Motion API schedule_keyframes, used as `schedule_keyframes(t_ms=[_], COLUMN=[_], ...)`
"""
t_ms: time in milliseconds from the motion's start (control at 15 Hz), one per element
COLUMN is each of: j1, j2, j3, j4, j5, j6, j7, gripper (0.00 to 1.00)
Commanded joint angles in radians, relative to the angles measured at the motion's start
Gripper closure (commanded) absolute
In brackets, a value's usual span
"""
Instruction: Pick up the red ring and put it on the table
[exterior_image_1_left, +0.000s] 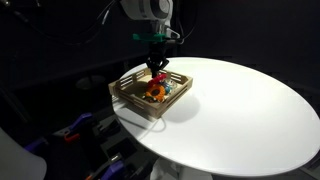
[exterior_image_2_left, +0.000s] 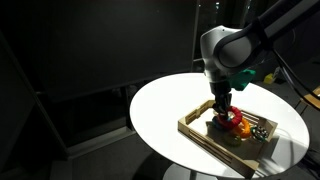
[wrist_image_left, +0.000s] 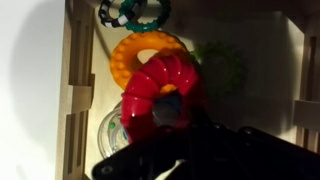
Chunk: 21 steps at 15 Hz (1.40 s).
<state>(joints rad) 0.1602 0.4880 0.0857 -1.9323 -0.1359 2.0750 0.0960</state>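
The red ring (wrist_image_left: 152, 92) lies tilted in the slatted wooden tray (wrist_image_left: 78, 90), overlapping the orange-yellow ring (wrist_image_left: 133, 52). It also shows in both exterior views (exterior_image_1_left: 157, 78) (exterior_image_2_left: 228, 121). My gripper (wrist_image_left: 178, 118) reaches down into the tray (exterior_image_1_left: 128, 88) (exterior_image_2_left: 200, 128). Its dark fingers meet at the ring's hole and near rim and look shut on it. The gripper also shows in both exterior views (exterior_image_1_left: 157, 68) (exterior_image_2_left: 222, 106). The round white table (exterior_image_1_left: 250, 110) (exterior_image_2_left: 165, 105) carries the tray.
A green ring (wrist_image_left: 222, 62) lies right of the orange-yellow one. A black and teal ring (wrist_image_left: 133, 10) lies at one end of the tray. The tray's wooden walls (wrist_image_left: 305, 110) enclose the rings. The surroundings are dark.
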Motion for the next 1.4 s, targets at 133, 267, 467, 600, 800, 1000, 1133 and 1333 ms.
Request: schedule_keyframes(t_ms=[133,267,467,600,800,1000,1133,1333], j1=[0.008,0.008,0.012,0.013,0.015,0.017,0.017,0.02], j2=[0.011,0.01,0.012,0.014,0.022,0.031,0.036,0.045], j3=[-0.009,-0.01,-0.014,-0.015,-0.016,-0.016,-0.016,-0.015], j4=[0.032,0.032,0.034,0.037,0.042,0.046,0.049,0.053], j5=[-0.019,-0.02,-0.028,-0.037,-0.05,-0.056,-0.055,-0.056], j6=[-0.028,-0.028,-0.032,-0.033,-0.037,-0.04,-0.041,-0.041], j7=[-0.017,-0.015,-0.006,-0.005,-0.003,-0.002,-0.004,-0.004], gripper=[0.5,0.35,0.13,0.0,0.0,0.0,0.0,0.0])
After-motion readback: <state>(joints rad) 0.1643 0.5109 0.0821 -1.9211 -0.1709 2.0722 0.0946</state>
